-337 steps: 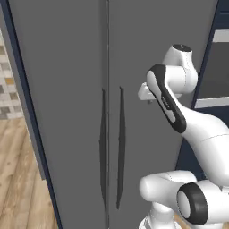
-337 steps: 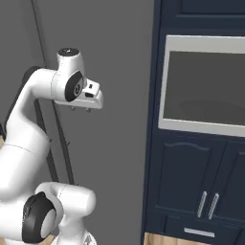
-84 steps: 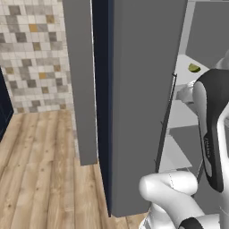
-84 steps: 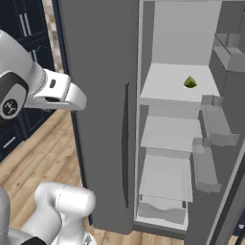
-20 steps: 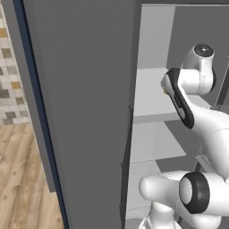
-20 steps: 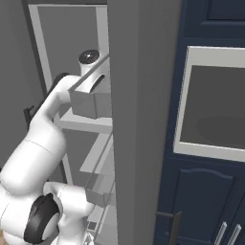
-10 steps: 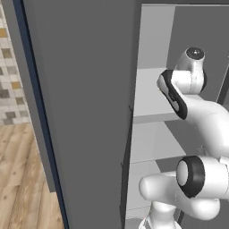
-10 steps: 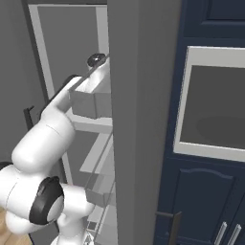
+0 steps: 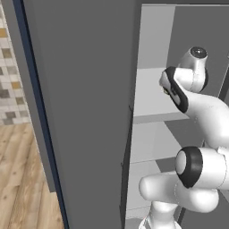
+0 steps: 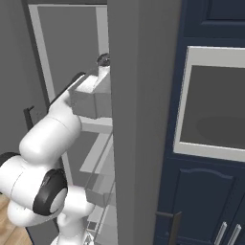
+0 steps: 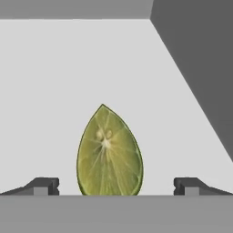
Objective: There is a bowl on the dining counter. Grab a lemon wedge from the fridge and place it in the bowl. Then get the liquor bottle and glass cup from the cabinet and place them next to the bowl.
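Green-yellow wedge: the lemon wedge (image 11: 109, 152) stands on its cut face, leaf-shaped with a pointed tip, pale membranes and two seeds showing.
Shelf: smooth flat white shelf (image 11: 54, 91) of the fridge (image 9: 85, 112) carries the wedge; a grey side wall slants at the right.
Fingers: the gripper (image 11: 116, 185) is spread wide, one dark blocky fingertip on each side of the wedge, neither touching it.
Fridge door: matte dark grey slab, open, with a slim dark handle on its edge.
Arm: glossy white rounded shells with black joints reach into the fridge.
Hidden: the wedge's lower end is cut off in the hand view; in the base views the arm and door cover it.
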Available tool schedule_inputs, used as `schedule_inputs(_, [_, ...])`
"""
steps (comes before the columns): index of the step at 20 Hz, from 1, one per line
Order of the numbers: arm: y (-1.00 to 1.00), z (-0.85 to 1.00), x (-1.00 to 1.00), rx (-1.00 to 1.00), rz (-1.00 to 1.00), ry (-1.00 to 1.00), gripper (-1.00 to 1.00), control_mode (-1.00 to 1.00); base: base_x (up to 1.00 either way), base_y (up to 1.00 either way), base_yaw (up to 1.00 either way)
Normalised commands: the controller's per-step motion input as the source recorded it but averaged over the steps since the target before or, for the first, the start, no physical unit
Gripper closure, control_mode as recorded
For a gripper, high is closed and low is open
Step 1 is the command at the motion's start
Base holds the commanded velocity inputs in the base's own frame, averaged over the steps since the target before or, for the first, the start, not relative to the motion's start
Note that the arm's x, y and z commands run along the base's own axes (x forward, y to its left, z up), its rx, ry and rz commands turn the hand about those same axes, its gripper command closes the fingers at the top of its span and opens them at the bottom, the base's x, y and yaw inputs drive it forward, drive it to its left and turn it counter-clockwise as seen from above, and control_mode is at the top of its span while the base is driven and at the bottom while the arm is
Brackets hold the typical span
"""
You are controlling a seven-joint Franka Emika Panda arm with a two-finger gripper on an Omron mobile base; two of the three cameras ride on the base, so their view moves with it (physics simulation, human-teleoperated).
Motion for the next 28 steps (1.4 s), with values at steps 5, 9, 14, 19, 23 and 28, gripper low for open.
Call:
schedule_inputs(5, [-0.14,-0.16,0.00,0.03,0.00,0.00,-1.00,-1.00,0.00,0.00,0.00])
schedule_inputs(9, [-0.04,-0.31,0.00,0.03,0.00,0.00,-1.00,-1.00,0.00,0.00,0.00])
schedule_inputs(14, [0.00,-0.36,0.05,0.04,0.00,0.00,-1.00,-1.00,0.00,0.00,0.00])
schedule_inputs(19, [0.01,-0.41,0.12,0.03,0.00,0.00,-1.00,-1.00,0.00,0.00,0.00])
schedule_inputs(23, [0.01,-0.10,0.22,0.02,0.00,0.00,-1.00,-1.00,0.00,0.00,0.00])
schedule_inputs(28, [0.00,0.19,0.04,0.01,0.00,0.00,-1.00,-1.00,0.00,0.00,0.00])
